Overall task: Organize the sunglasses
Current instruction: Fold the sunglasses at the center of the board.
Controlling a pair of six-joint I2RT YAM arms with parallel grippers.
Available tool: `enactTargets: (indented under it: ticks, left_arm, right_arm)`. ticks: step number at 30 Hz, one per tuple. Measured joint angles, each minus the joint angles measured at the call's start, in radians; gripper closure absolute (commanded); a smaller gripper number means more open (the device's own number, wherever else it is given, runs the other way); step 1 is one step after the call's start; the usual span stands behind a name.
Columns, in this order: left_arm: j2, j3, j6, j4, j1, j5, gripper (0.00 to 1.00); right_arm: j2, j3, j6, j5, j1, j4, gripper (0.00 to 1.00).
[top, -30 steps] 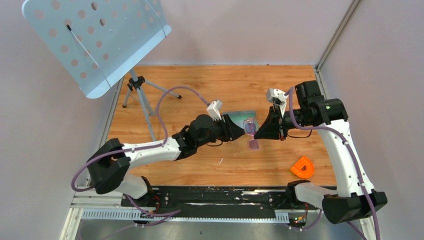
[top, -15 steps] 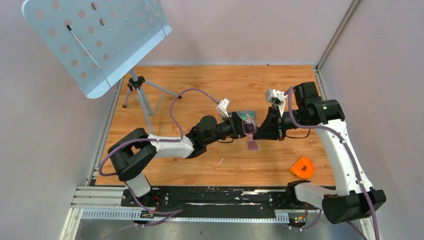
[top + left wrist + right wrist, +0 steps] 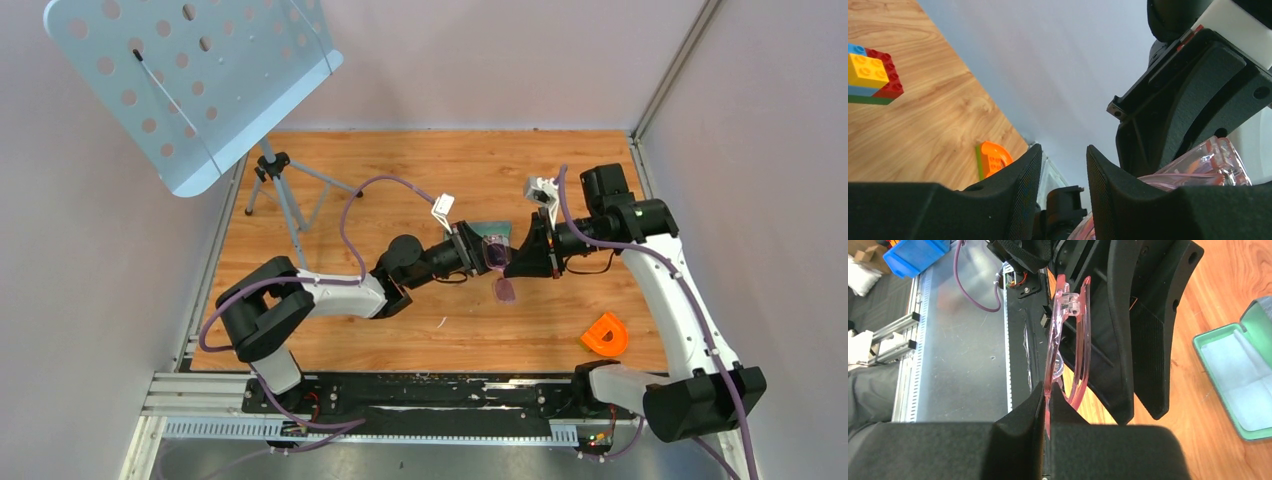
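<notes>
Wood-grain tabletop [image 3: 400,170] carries a grey oblong case with teal lining [image 3: 492,230]. Just in front of that case, your right gripper [image 3: 1047,390] is clenched on the thin translucent purple-pink sunglasses [image 3: 1070,302], holding them off the wood. Your left gripper [image 3: 1063,150] stands released right beside them.

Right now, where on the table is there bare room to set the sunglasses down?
Bare table along the back, between the tripod and the right arm, and in front, between the left arm and the orange piece. Crowded at the centre: left gripper, right gripper, sunglasses, case.
</notes>
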Motion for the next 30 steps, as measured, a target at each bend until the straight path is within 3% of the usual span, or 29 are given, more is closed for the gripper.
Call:
enactTargets:
  ticks: [5, 10, 16, 23, 27, 30]
  left_arm:
    - [-0.020, -0.002, 0.050, -0.089, -0.001, -0.016, 0.54]
    - [-0.189, 0.010, 0.247, -0.499, -0.011, -0.168, 0.50]
    - [-0.395, 0.034, 0.543, -0.904, -0.005, -0.387, 0.47]
    - [-0.692, 0.000, 0.847, -1.189, -0.020, -0.414, 0.44]
    - [-0.821, -0.013, 1.074, -1.272, -0.105, -0.367, 0.41]
    - [-0.842, -0.012, 1.235, -1.328, -0.170, -0.333, 0.26]
  right_arm:
    - [0.001, -0.022, 0.060, 0.021, -0.001, 0.028, 1.00]
    - [-0.003, -0.022, 0.072, 0.046, -0.002, 0.051, 1.00]
    - [0.043, -0.022, -0.016, 0.072, -0.005, -0.047, 1.00]
    - [0.344, 0.023, -0.219, 0.091, -0.006, -0.246, 1.00]
    - [0.549, 0.039, -0.315, 0.099, -0.001, -0.311, 1.00]
    - [0.668, 0.039, -0.358, 0.121, 0.019, -0.334, 1.00]
